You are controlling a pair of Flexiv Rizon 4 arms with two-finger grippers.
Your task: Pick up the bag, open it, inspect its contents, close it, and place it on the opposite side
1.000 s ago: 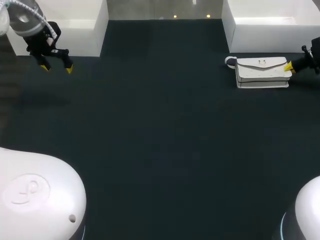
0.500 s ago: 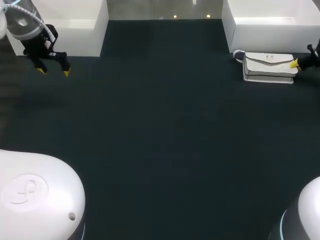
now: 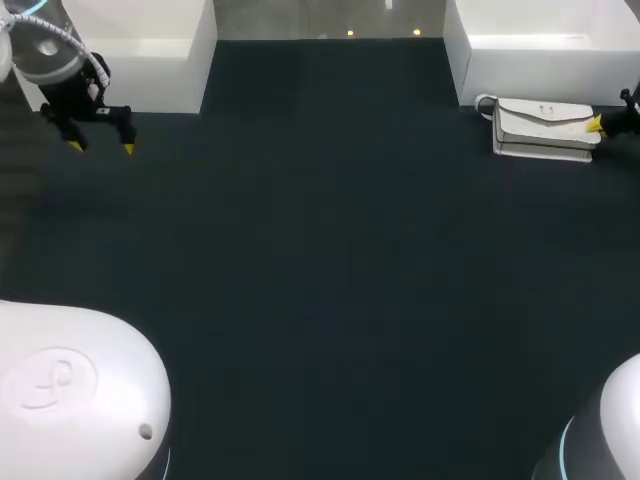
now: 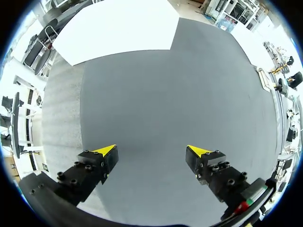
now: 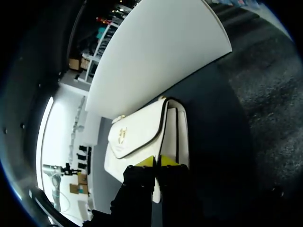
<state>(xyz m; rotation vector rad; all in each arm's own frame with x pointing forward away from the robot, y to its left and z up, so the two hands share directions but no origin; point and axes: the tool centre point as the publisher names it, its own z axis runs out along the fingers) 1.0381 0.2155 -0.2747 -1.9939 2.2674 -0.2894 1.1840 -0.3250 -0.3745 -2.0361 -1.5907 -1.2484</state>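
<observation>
The bag (image 3: 545,128), white, lies at the far right of the table (image 3: 320,280), just beside a white box (image 3: 540,60), with the right gripper (image 3: 597,125) at its end. The left gripper (image 3: 100,147) hangs far left, near a second box (image 3: 140,50).

In the left wrist view, its fingers (image 4: 106,151) are spread wide over bare table.

In the right wrist view, the tips pinch the bag's edge, and the box wall stands close behind.
</observation>
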